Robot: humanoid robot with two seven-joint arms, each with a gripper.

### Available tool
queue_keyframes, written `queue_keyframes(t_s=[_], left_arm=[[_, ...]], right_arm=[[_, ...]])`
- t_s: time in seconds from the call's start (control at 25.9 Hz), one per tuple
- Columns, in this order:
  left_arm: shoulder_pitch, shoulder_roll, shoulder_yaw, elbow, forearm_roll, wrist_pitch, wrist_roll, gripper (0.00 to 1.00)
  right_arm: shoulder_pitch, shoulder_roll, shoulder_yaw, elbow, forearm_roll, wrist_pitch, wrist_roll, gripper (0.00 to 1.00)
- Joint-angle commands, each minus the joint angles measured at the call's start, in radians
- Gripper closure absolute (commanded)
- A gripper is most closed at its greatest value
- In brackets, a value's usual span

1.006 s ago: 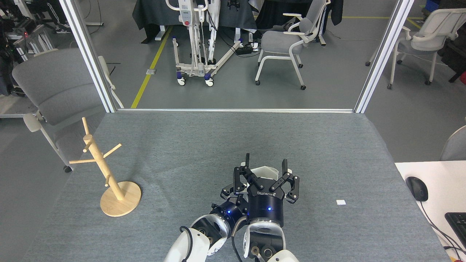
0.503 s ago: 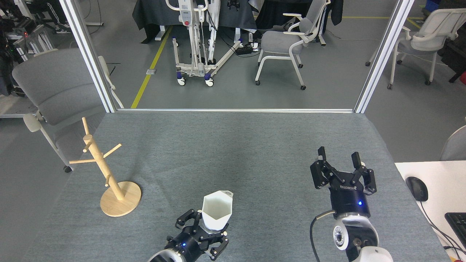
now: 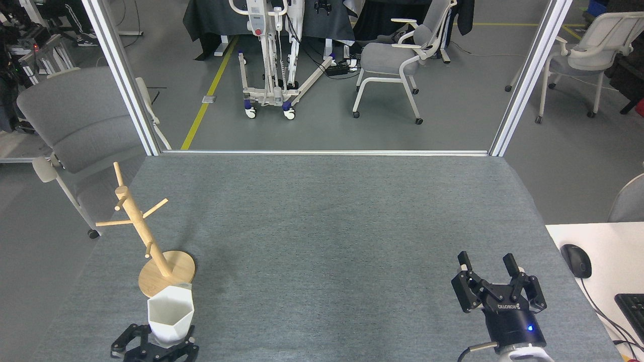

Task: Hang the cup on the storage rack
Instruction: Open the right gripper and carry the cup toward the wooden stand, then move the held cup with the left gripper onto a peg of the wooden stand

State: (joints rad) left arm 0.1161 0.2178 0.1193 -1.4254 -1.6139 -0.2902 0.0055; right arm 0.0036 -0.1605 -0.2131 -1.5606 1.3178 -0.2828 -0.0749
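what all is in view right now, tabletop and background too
cup: 1, white, near left of the table, upright in the left gripper
storage rack: 1, light wood, left of the table, just behind the cup
table: 1, grey cover
mouse: 1, black, white desk at right
keyboard: 1, black, right edge
chairs: several, grey and white, on the floor around the table
wheeled stand: 1, white, far floor
left gripper: 1, black, bottom left, shut on the cup
right gripper: 1, black, bottom right, open, empty

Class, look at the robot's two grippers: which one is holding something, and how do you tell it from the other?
The left gripper, at the bottom left, holds the white cup upright near the rack's base. The right gripper stands open and empty.
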Motion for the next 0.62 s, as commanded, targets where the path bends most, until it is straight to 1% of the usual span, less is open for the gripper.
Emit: queue_keyframes(t_s=[0.0,0.15,0.19,0.27,0.43,0.58], left_arm=[[0.011,0.017,0.146,0.017,0.0,0.01,-0.005,1.0],[-0.018,0.017,0.25,0.019,-0.001,0.019,-0.018,1.0],[-0.041,0.018,0.267,0.019,-0.001,0.028,-0.019,1.0],[-0.095,0.023,0.275,0.023,-0.006,0.052,-0.042,1.0],[-0.177,0.061,0.275,0.033,-0.015,0.095,-0.102,1.0],[-0.242,0.064,0.276,0.033,-0.029,0.125,-0.137,1.0]], right_arm=[[0.003,-0.002,-0.002,0.001,-0.002,-0.001,0.0,0.01],[0.004,-0.002,-0.006,0.002,-0.002,-0.001,0.0,0.01],[0.004,-0.002,-0.006,0.002,-0.002,-0.001,0.001,0.01],[0.004,-0.005,-0.006,0.002,-0.003,-0.001,0.001,0.01],[0.001,-0.007,-0.006,0.004,-0.003,0.001,0.001,0.01],[-0.004,-0.008,-0.008,0.007,-0.008,0.001,0.001,0.01]])
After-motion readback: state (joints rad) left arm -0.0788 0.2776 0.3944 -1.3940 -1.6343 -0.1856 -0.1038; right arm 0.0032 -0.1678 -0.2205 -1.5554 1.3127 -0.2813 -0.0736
